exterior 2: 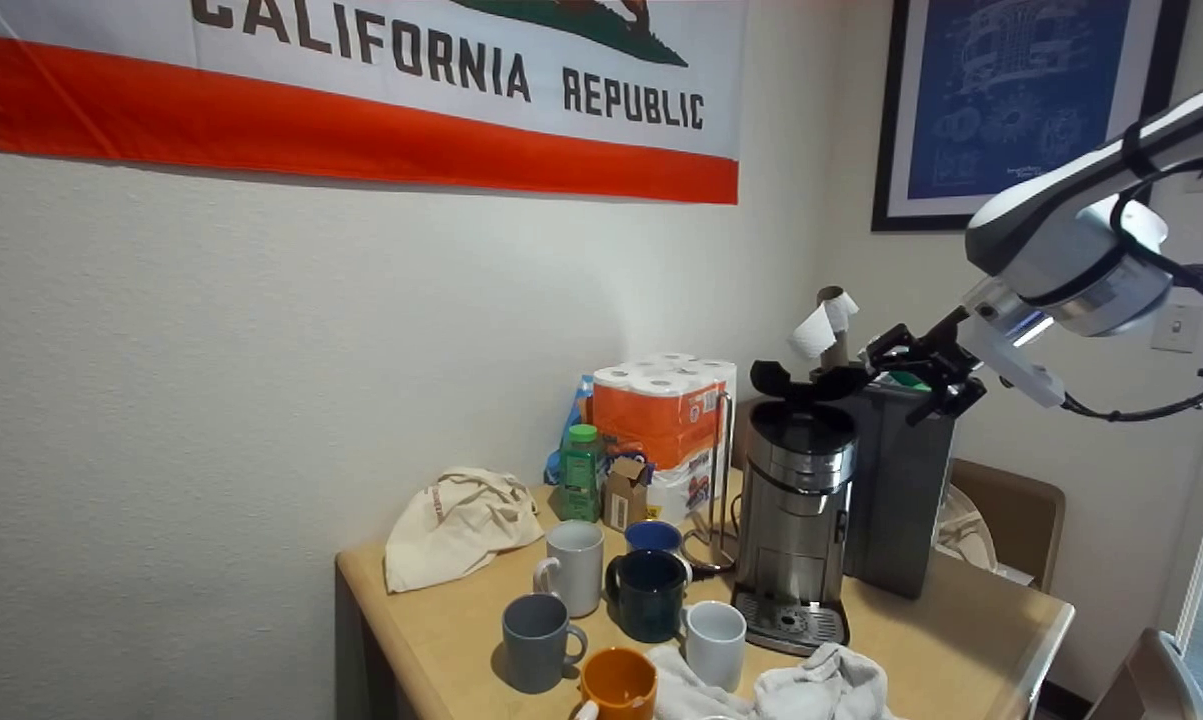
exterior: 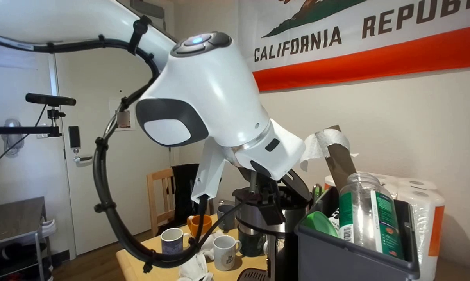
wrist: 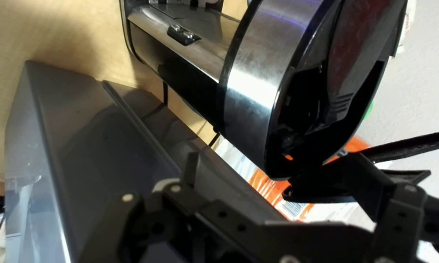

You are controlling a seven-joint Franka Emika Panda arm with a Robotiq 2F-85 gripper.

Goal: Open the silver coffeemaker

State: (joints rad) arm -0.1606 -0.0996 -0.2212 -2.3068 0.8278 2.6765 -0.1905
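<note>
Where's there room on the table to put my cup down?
In an exterior view, bare tabletop shows between the silver coffeemaker, the gray bin, the crumpled towel and the edge. Another patch lies between the cloth bag and the dark gray mug. It's crowded where the mugs cluster beside the coffeemaker.

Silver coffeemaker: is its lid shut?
No, in an exterior view the lid stands raised above the silver coffeemaker.
</note>
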